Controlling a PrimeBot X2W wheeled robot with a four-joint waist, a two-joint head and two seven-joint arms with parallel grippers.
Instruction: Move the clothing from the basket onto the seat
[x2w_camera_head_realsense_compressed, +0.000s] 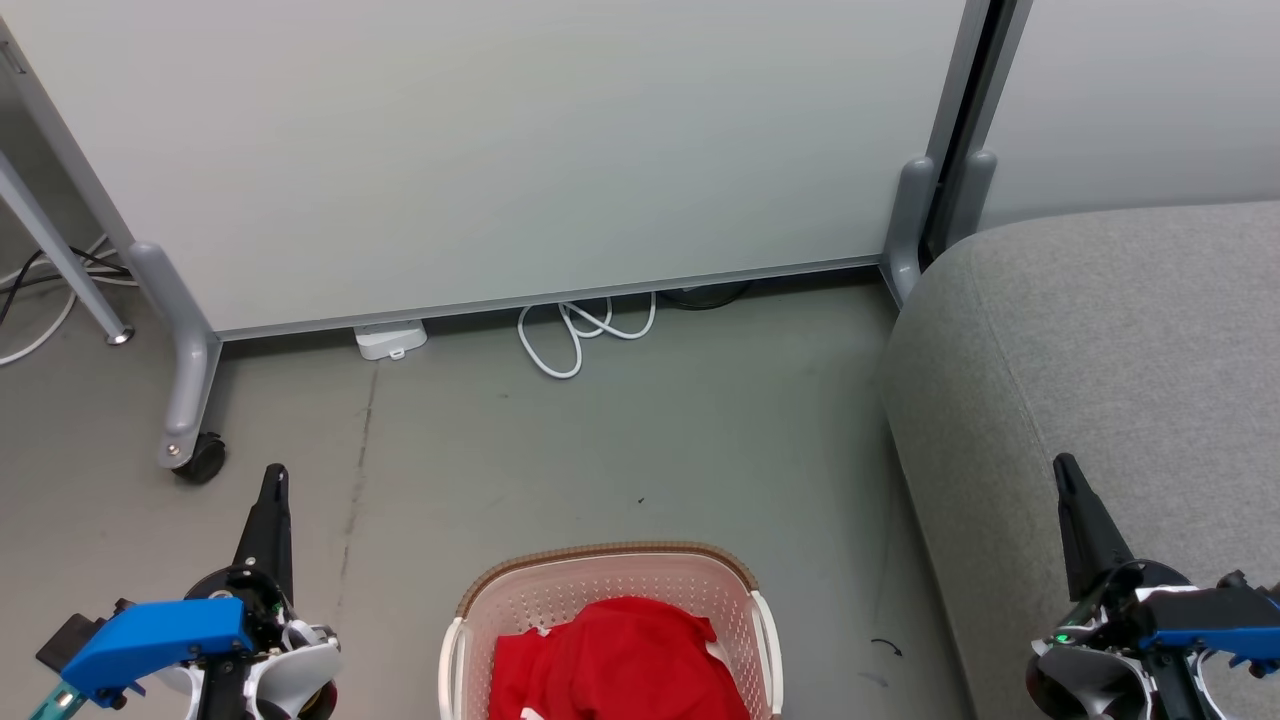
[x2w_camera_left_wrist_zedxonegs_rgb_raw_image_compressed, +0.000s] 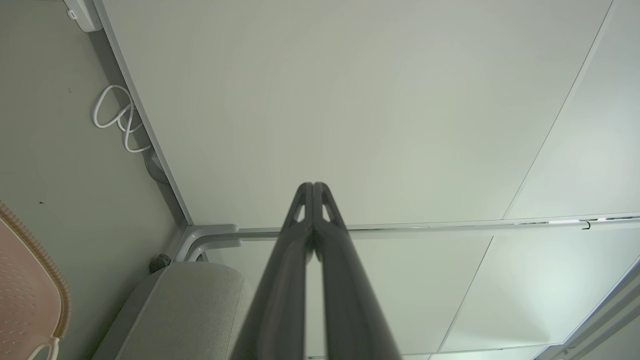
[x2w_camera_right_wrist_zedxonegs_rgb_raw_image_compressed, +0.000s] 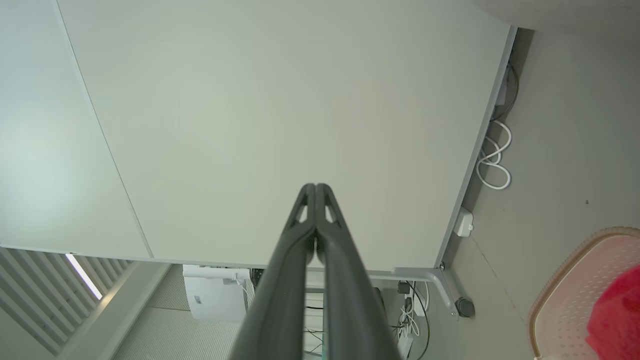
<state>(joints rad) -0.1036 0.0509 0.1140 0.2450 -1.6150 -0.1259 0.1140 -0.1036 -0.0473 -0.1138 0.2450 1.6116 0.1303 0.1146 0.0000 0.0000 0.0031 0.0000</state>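
The red clothing (x2w_camera_head_realsense_compressed: 615, 660) lies bunched in the cream basket (x2w_camera_head_realsense_compressed: 610, 555) on the floor at the bottom centre of the head view. The grey seat (x2w_camera_head_realsense_compressed: 1110, 340) fills the right side, to the right of the basket. My left gripper (x2w_camera_head_realsense_compressed: 275, 478) hangs shut and empty to the left of the basket, fingers pointing up the view. My right gripper (x2w_camera_head_realsense_compressed: 1065, 470) is shut and empty over the seat's front part. In the left wrist view, my left gripper (x2w_camera_left_wrist_zedxonegs_rgb_raw_image_compressed: 313, 186) points at the white panel, with the basket (x2w_camera_left_wrist_zedxonegs_rgb_raw_image_compressed: 30, 280) at the left edge. The right wrist view shows my right gripper (x2w_camera_right_wrist_zedxonegs_rgb_raw_image_compressed: 316, 187), the basket (x2w_camera_right_wrist_zedxonegs_rgb_raw_image_compressed: 570, 295) and the clothing (x2w_camera_right_wrist_zedxonegs_rgb_raw_image_compressed: 617, 320).
A white partition panel (x2w_camera_head_realsense_compressed: 500, 150) on grey wheeled feet (x2w_camera_head_realsense_compressed: 185, 400) stands behind the bare floor. A looped white cable (x2w_camera_head_realsense_compressed: 575, 335) and a small white box (x2w_camera_head_realsense_compressed: 392, 340) lie at its base. More cables (x2w_camera_head_realsense_compressed: 40, 290) trail at the far left.
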